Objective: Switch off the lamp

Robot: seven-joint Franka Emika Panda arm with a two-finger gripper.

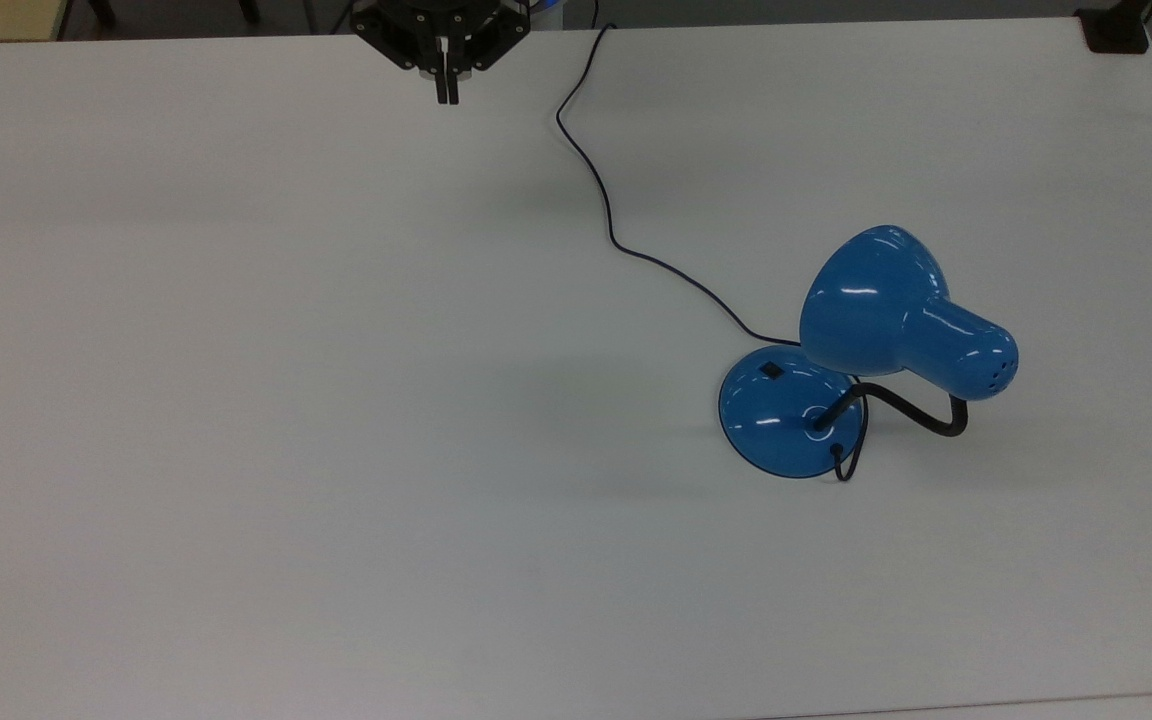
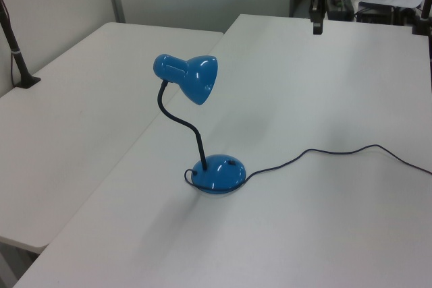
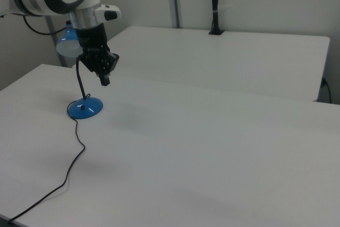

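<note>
The blue lamp [image 1: 881,300] stands on the white table [image 1: 286,400], on the top view's right. Its bell shade hangs over the round blue base [image 1: 776,415] on a bent black neck. A small black switch [image 1: 770,370] sits on the base, with nothing touching it. The thin black cord [image 1: 611,215] runs from the base to the table's far edge. My gripper [image 1: 447,95] hangs shut and empty at the top edge of the top view, far from the lamp. In the left view the gripper [image 2: 316,26] is high beyond the lamp [image 2: 190,77]. In the right view the gripper [image 3: 105,81] hangs in front of the lamp shade.
A second white table [image 2: 74,92] adjoins on the left view's left, with a black post [image 2: 15,45] clamped to it. A black clamp [image 1: 1116,30] sits at the top view's upper right corner. A black pole [image 3: 214,3] rises behind the far table in the right view.
</note>
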